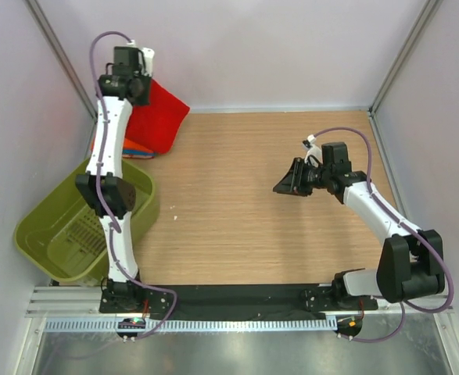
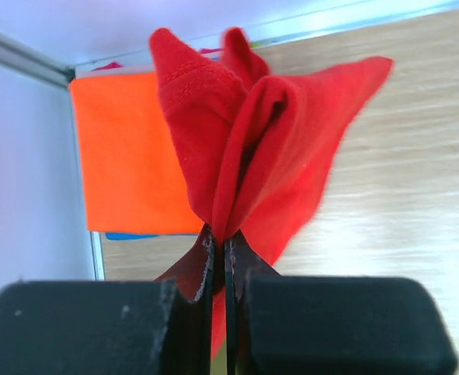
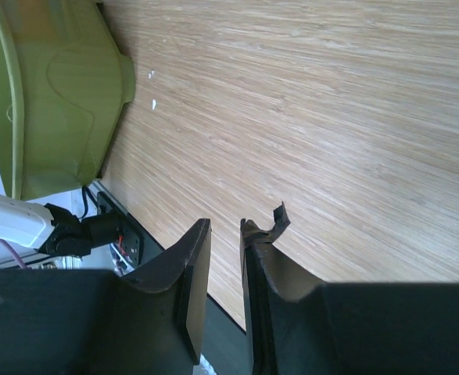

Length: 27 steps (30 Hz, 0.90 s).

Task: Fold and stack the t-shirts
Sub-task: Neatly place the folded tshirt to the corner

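My left gripper (image 1: 139, 87) is at the far left back corner, shut on a bunch of the deep red t-shirt (image 1: 160, 117), which hangs from it above the table. In the left wrist view the red cloth (image 2: 252, 148) is pinched between the jaws of the left gripper (image 2: 220, 244). Below it lies the flat orange t-shirt (image 2: 127, 156) on the blue t-shirt (image 2: 127, 235), of which only a thin edge shows. In the top view they show as an orange edge (image 1: 110, 146) and a blue strip (image 1: 138, 155). My right gripper (image 1: 286, 184) hovers over the right middle of the table, jaws a little apart and empty (image 3: 225, 234).
The olive-green plastic basket (image 1: 37, 234) stands at the left front beside the left arm and also shows in the right wrist view (image 3: 57, 101). Walls close off the left, back and right sides. The wooden table (image 1: 245, 195) lies between the arms.
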Tool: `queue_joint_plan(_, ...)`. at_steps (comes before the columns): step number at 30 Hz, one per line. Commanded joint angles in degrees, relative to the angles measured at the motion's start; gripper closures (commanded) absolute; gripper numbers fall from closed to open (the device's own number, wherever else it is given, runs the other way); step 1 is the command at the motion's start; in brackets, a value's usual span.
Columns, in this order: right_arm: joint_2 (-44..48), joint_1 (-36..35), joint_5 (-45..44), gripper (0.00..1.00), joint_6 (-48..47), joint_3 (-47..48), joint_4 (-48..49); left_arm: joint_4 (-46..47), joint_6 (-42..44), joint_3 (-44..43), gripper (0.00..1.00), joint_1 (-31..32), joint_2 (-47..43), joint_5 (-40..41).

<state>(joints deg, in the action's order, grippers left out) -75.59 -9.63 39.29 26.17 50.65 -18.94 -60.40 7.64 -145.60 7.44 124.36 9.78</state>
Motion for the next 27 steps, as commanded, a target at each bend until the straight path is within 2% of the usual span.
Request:
queue_joint_plan(1, -2.3, 0.0, -0.6, 0.71, -1.7, 3.3, -1.8, 5.8, 0.1, -3.6, 1.0, -9.3, 0.6, -9.4)
queue_joint_plan(4, -3.1, 0.1, -2.1, 0.71, -1.8, 2.7, -1.5, 12.2, -3.9, -4.8, 1.0, -15.5, 4.6, -19.3)
queue_joint_plan(6, -3.2, 0.1, -2.9, 0.71, -1.8, 1.6, -0.6, 19.5, -5.3, -4.0, 0.96, -18.3, 6.7, -20.5)
queue_joint_plan(8, -4.0, 0.1, -3.7, 0.71, -1.7, 1.4, -0.3, 22.2, -6.4, -6.0, 0.94, -20.5, 11.4, -20.2)
queue_joint_plan(9, -4.6, 0.1, -3.8, 0.7, -1.7, 1.6, -0.7, 26.7, -7.4, -4.5, 0.87, -21.1, 12.3, -20.2)
queue_joint_plan(10, -5.1, 0.1, -4.1, 0.69, -1.7, 1.9, -1.0, 29.2, -10.6, -3.1, 0.63, -21.8, 12.8, -20.1)
queue_joint_plan(11, -5.9, 0.1, -4.2, 0.66, -1.5, 2.2, -0.9, 30.2, -11.1, -2.6, 0.47, -22.1, 13.7, -19.1)
queue_joint_plan(13, -6.3, 0.0, -4.3, 0.64, -1.4, 3.2, -1.4, 31.2, -10.8, -2.5, 0.28, -21.7, 14.2, -16.3)
queue_joint_plan(17, -6.2, 0.0, -5.0, 0.63, -1.5, 3.2, -1.4, 31.7, -5.7, 0.8, 0.25, -18.7, 11.0, -10.7)
queue_joint_plan(19, -6.0, 0.1, -5.0, 0.62, -1.7, 3.0, -2.1, 31.9, -6.1, 5.3, 0.23, -18.1, 7.0, -11.1)
queue_joint_plan(25, -3.4, 0.0, -7.6, 0.59, -1.0, 4.7, -5.0, 26.8, -13.9, 13.2, 0.25, -14.2, -5.1, -15.7)
queue_joint_plan(27, -2.3, 0.0, -8.0, 0.53, -0.9, 7.1, -8.2, 23.6, -14.7, 17.4, 0.26, -10.8, -8.1, -17.2)
